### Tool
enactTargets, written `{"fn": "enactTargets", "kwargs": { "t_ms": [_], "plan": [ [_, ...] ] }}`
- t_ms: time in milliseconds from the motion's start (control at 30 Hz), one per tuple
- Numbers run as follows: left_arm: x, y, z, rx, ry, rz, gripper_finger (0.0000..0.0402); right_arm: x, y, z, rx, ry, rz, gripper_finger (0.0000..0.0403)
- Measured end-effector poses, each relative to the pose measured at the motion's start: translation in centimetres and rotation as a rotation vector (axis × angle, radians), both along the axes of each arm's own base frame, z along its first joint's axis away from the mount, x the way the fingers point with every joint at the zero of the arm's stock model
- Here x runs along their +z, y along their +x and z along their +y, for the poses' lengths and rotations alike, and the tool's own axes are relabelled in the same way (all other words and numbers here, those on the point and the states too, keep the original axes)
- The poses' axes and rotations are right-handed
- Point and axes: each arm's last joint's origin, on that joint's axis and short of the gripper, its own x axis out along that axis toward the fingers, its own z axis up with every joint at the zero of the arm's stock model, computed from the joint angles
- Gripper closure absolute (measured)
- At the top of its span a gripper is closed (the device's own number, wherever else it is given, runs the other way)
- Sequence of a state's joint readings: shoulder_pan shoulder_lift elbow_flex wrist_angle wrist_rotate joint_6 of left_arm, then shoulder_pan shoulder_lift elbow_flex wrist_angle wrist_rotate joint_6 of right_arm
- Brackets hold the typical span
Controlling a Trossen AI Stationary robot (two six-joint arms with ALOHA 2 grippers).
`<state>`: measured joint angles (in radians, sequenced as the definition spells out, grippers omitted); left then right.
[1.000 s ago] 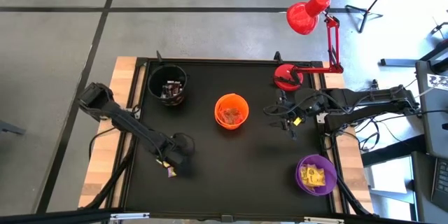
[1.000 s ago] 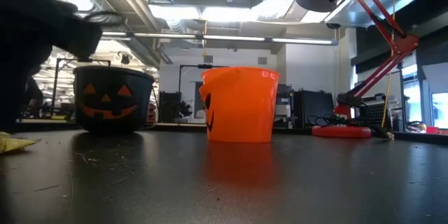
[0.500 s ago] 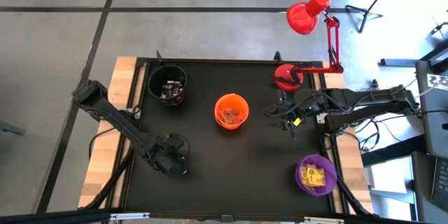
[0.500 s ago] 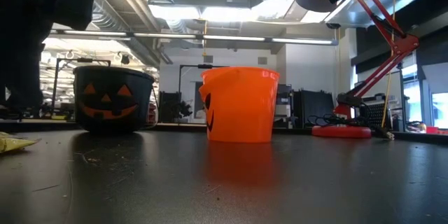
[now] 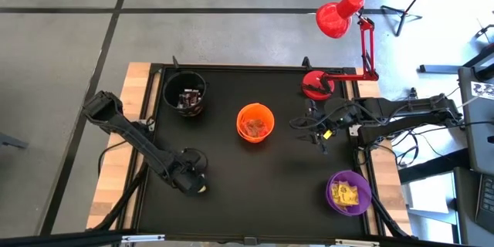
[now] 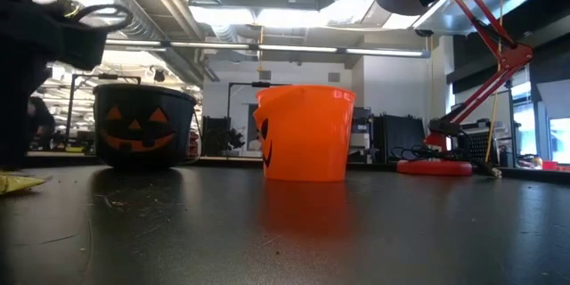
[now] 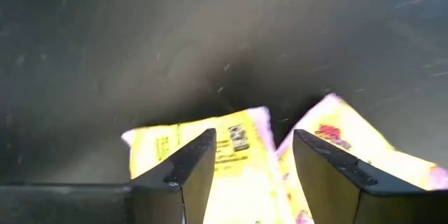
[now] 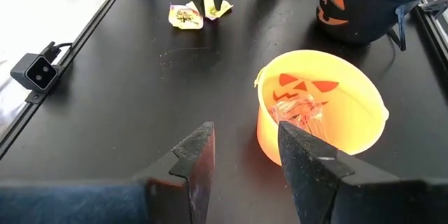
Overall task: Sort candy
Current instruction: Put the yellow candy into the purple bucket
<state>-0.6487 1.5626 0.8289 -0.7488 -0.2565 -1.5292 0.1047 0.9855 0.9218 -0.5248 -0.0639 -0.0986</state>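
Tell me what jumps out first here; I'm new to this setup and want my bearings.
The orange pumpkin-face bucket stands mid-table and catches the eye first, with a black bucket at the far left corner and a purple one at the near right. Near the front left, the left gripper hangs open over two yellow candy wrappers. The right gripper waits, open, at the right side.

I see two yellow, pink-marked candy packets [image 7: 210, 154] lying flat, side by side, near the table's front-left corner.
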Motion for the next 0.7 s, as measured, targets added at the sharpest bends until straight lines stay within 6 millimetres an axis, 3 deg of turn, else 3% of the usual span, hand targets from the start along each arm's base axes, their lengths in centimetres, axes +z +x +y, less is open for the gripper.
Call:
{"fn": "enactTargets", "kwargs": {
  "t_ms": [267, 467, 700],
  "plan": [
    [-1.3, -1.0, 0.7, 0.137, 0.004, 0.015, 0.0222, 0.0, 0.0, 0.0, 0.000, 0.000, 0.001, 0.0249],
    [-1.5, -1.1, 0.9, 0.139, 0.027, 0.012, 0.0224, 0.0, 0.0, 0.0, 0.000, 0.000, 0.001, 0.0249],
    [-1.4, -1.0, 0.9, 0.109, 0.053, 0.008, 0.0283, 0.0, 0.0, 0.0, 0.000, 0.000, 0.000, 0.0249]
  ]
}}
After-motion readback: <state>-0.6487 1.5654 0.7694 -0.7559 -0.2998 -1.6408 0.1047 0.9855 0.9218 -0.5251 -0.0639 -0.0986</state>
